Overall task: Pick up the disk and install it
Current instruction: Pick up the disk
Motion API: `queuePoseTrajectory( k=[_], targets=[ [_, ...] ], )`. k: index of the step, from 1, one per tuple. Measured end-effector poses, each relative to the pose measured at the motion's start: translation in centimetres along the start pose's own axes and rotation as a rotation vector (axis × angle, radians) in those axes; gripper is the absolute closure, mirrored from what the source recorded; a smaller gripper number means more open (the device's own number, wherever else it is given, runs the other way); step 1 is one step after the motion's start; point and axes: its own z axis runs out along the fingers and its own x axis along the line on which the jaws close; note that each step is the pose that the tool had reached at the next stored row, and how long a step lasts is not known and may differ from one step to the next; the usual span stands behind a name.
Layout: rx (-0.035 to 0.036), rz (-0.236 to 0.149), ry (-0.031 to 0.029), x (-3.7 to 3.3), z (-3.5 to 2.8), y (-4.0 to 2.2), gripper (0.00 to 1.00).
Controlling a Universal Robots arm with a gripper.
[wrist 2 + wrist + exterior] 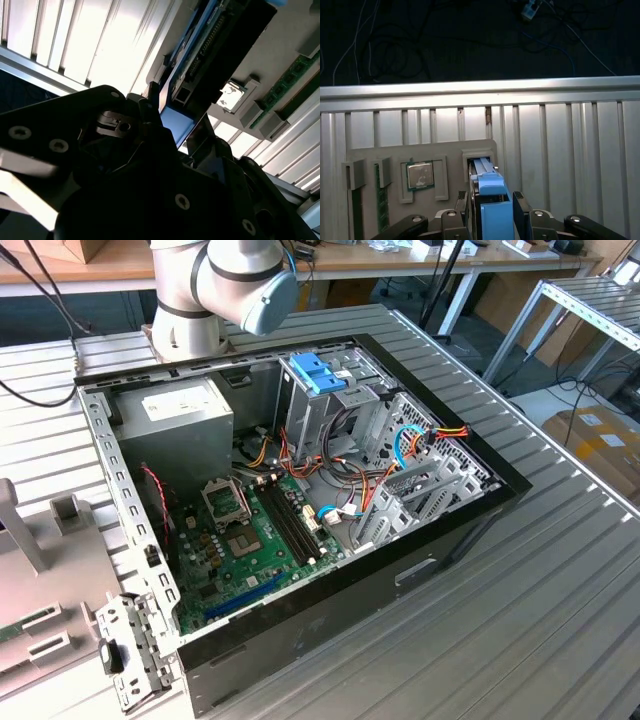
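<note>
**Jaws open around the disk at the grey holder**

Jaws part open around the disk [492, 212]: I have one of my fingers [519, 206] beside each of its blue side pieces, not yet clamped on it. The disk [220, 35] stands on edge, its far end in the slot of the grey holder [455, 150]. A processor chip [421, 175] lies in a recess of the holder just beside that slot. Two green memory sticks [382, 200] sit in grooves beyond the chip, away from the slot. The holder lies flat on the ribbed metal counter [570, 150].
</note>
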Motion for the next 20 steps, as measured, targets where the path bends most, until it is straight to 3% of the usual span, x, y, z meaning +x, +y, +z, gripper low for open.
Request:
queuePoseTrajectory(
  k=[8, 20],
  targets=[
    [-0.0028, -0.116, 0.0054, 0.01, 0.25, -0.01, 0.52],
    [-0.0035, -0.135, 0.0074, 0.01, 0.78, -0.11, 0.52]
  ],
)
